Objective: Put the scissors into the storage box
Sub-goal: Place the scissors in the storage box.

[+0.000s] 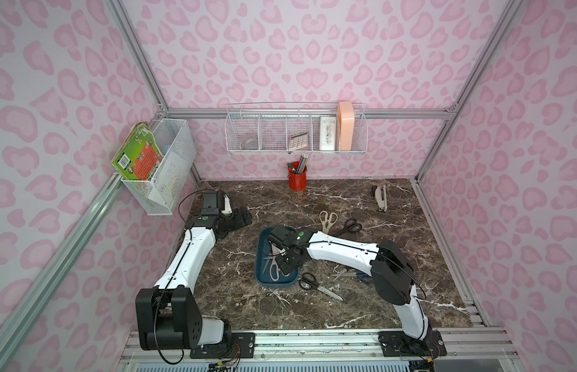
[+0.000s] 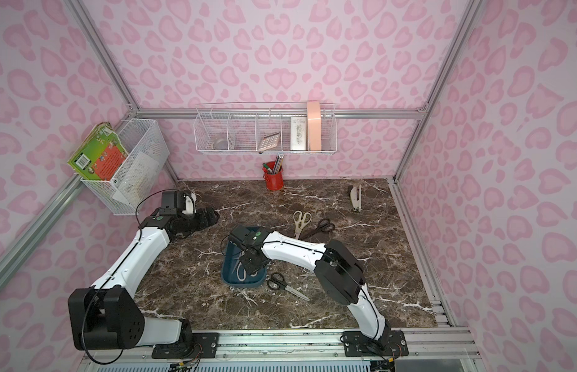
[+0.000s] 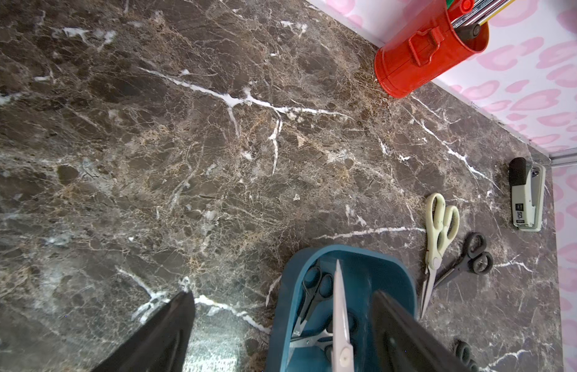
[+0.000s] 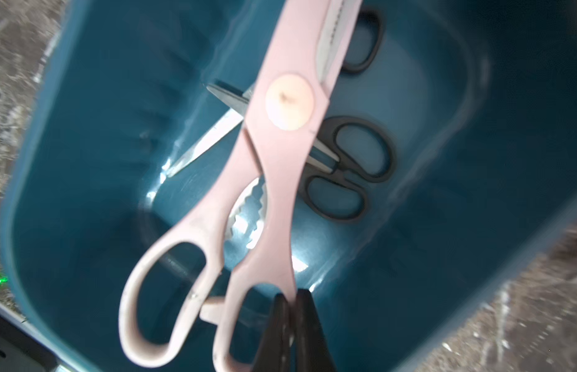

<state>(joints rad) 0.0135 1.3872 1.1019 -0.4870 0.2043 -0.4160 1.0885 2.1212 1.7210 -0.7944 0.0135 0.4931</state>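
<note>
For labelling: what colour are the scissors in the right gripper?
Pale pink scissors, best in right wrist view.

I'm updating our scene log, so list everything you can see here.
box: one, teal, centre.
pink scissors: one, pink, held tilted inside the box.
cream scissors: one, cream, behind the box.
black scissors: four, black; two in the box, one beside the cream scissors, one by the box's near end.
blue scissors: one, blue handles, half hidden right of the box.
stapler: one, grey, far right.
pen cup: one, red, back wall.
baskets: two, white wire, back and left walls, holding books and a calculator.
left gripper: black, open, far left.
right gripper: black, shut on the pink scissors.
</note>
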